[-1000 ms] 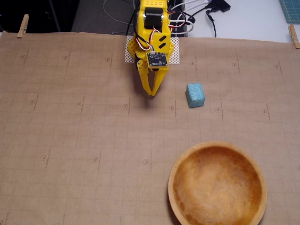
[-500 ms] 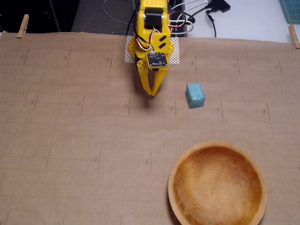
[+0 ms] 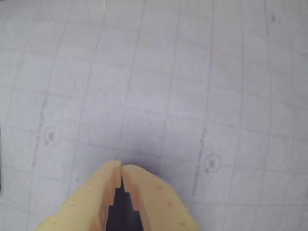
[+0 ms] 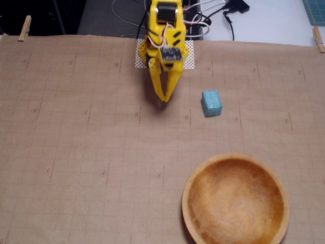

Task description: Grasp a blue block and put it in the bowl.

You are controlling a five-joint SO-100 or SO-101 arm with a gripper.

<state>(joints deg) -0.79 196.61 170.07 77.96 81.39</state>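
One blue block [image 4: 212, 103] and one wooden bowl [image 4: 235, 200] are counted in the fixed view, the block lying beyond the bowl. Two wooden clothespins [image 4: 24, 28] are seen at the paper's edges, though one is cropped and less certain.

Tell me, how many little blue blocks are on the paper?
1. The small teal-blue foam-like block sits on the brown gridded paper, right of the yellow gripper in the fixed view, above the round wooden bowl. The wrist view shows none.
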